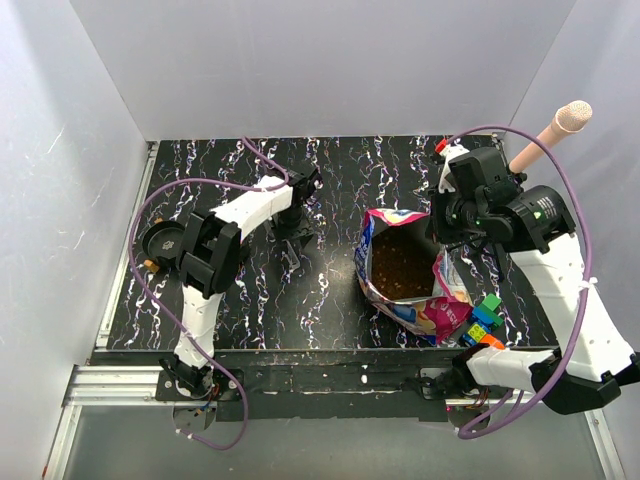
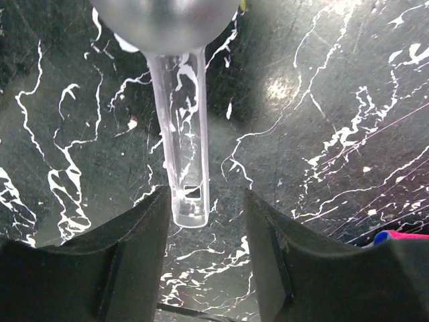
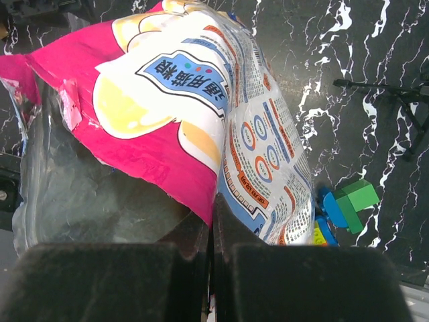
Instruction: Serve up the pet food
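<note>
The pet food (image 1: 402,268) is a brown grainy mass inside the open magenta-and-blue bag (image 1: 440,312), right of the table's middle. My right gripper (image 3: 213,218) is shut on the bag's (image 3: 201,100) torn top edge and holds that side up. A clear plastic scoop (image 2: 182,127) lies flat on the black marbled table, its bowl at the top of the left wrist view. My left gripper (image 2: 206,196) hangs low over the scoop's handle end with its jaws apart. The handle tip sits between the fingertips, close to the left finger (image 2: 144,235), with a gap to the right one.
Colourful toy blocks (image 1: 482,322) lie against the bag's near right side, also seen as blocks (image 3: 352,201) in the right wrist view. A pink-tipped stick (image 1: 555,130) leans at the back right. A dark round object (image 1: 160,240) sits by the left arm's elbow. White walls enclose the table.
</note>
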